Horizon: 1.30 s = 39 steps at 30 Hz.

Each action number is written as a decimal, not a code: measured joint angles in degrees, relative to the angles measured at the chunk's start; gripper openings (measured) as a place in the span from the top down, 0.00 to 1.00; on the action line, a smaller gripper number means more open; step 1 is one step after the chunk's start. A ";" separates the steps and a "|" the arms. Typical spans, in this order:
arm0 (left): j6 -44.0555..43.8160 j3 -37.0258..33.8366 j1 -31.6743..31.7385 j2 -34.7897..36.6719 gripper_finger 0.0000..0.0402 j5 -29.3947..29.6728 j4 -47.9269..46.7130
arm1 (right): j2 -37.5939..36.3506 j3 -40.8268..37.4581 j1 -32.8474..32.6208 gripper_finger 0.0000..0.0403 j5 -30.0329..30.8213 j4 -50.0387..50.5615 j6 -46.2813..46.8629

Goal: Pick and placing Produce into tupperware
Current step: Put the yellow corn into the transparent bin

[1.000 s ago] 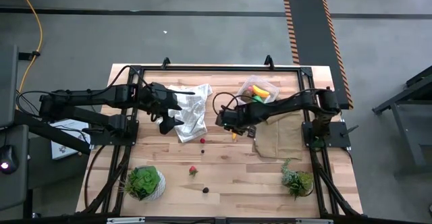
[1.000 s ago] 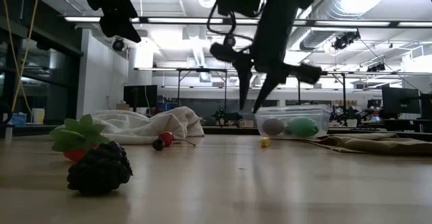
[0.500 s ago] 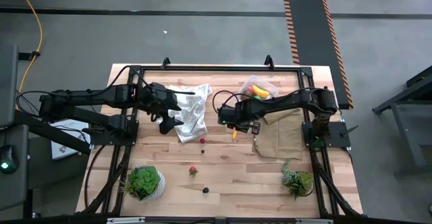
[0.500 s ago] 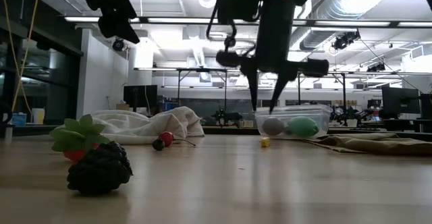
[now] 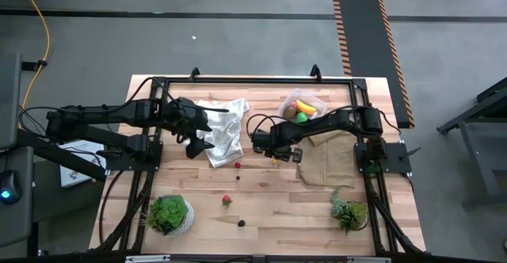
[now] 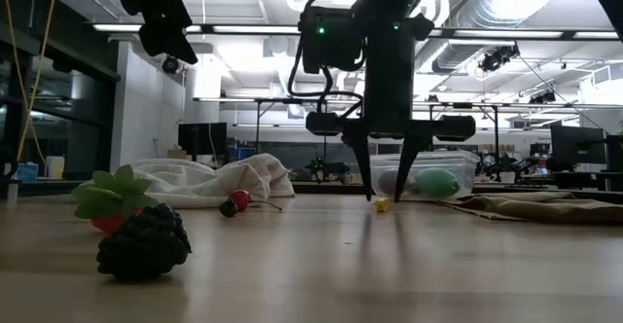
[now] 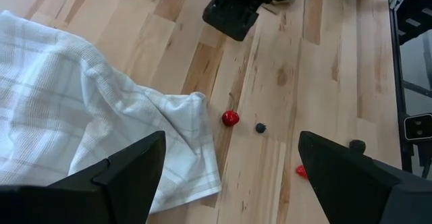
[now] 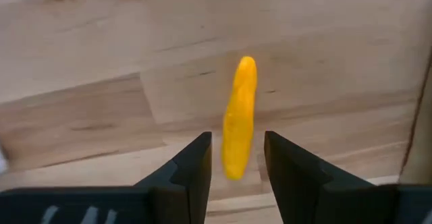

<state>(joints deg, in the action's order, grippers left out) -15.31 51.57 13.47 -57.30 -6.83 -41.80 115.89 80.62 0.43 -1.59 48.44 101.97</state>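
Observation:
A small orange-yellow piece [image 8: 238,116] lies flat on the wooden table. My right gripper [image 8: 236,160] points straight down over it, open, one finger on each side of the piece's near end and not touching it. In the low view the right gripper [image 6: 384,197] stands just above the orange-yellow piece [image 6: 383,204]. The clear tupperware [image 5: 300,108] stands at the far right and holds a yellow banana [image 5: 306,104], a green oval [image 5: 301,117] and a brown ball [image 5: 291,113]. My left gripper [image 5: 196,142] hangs open above the white checked cloth [image 5: 223,132].
A red cherry [image 5: 238,165], a strawberry [image 5: 226,200] and a dark berry [image 5: 242,223] lie on the table's middle and near part. A flat brown cloth [image 5: 325,160] lies right of my right gripper. Potted plants [image 5: 169,214] [image 5: 348,212] stand at the near corners.
My right gripper has come down toward the orange-yellow piece and tipped from a slant to pointing straight down. Its fingers have opened wider. The piece has stayed where it was.

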 joint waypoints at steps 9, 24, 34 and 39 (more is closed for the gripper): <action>0.01 0.00 0.02 0.00 0.18 0.20 0.04 | 0.05 0.00 0.48 0.68 0.12 0.38 -0.08; 0.02 0.00 0.01 0.01 0.18 0.39 -0.19 | 1.64 0.07 0.44 0.74 -1.73 -0.02 -0.46; 0.02 0.00 0.02 0.00 0.18 0.39 -0.17 | 1.64 0.04 0.44 0.87 -1.35 0.20 -0.66; 0.02 0.00 0.02 0.02 0.18 0.39 -0.17 | 1.40 -0.02 0.44 0.91 -0.86 0.11 -1.69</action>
<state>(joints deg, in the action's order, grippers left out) -15.29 51.57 13.50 -57.28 -6.44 -41.98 117.30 80.60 0.86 -2.45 48.55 100.29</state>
